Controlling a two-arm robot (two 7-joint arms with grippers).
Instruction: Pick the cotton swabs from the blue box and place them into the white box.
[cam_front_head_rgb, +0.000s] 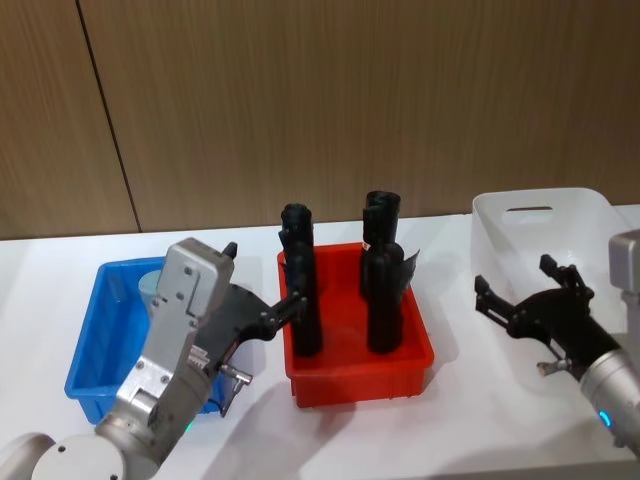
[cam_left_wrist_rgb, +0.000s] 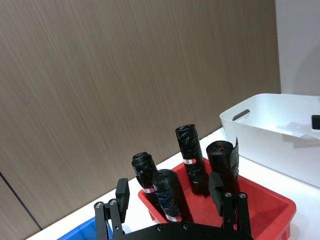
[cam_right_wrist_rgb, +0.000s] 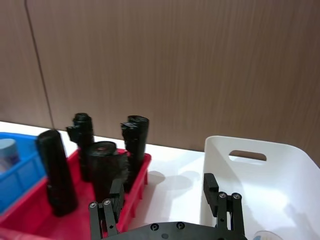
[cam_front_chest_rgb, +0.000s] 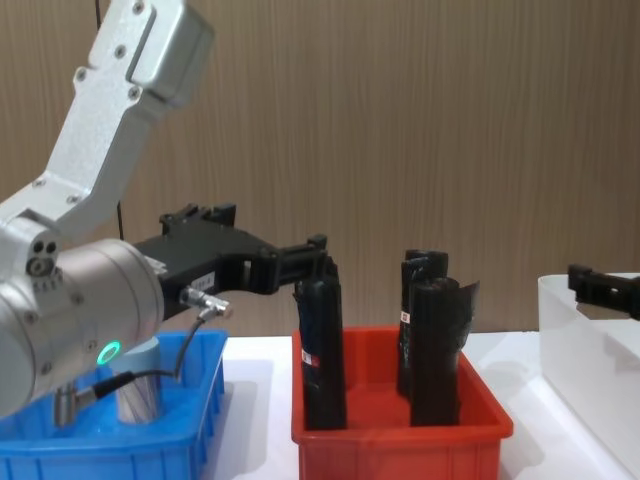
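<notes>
One cotton swabs jar (cam_front_head_rgb: 150, 286) with a pale blue lid stands in the back of the blue box (cam_front_head_rgb: 95, 345); the chest view shows the jar (cam_front_chest_rgb: 140, 388) upright. My left gripper (cam_front_head_rgb: 265, 276) hangs open and empty over the gap between the blue box and the red bin, above the jar's level. In its wrist view the left gripper (cam_left_wrist_rgb: 169, 192) faces the black rolls. My right gripper (cam_front_head_rgb: 512, 278) is open and empty, at the near left wall of the white box (cam_front_head_rgb: 560, 212). A pale blue lid (cam_right_wrist_rgb: 265, 236) shows low inside the white box (cam_right_wrist_rgb: 285, 175).
A red bin (cam_front_head_rgb: 355, 370) holding several tall black wrapped rolls (cam_front_head_rgb: 300, 290) stands between the two boxes, right by my left fingertip. A wooden wall runs behind the white table. Bare table lies in front of the bins.
</notes>
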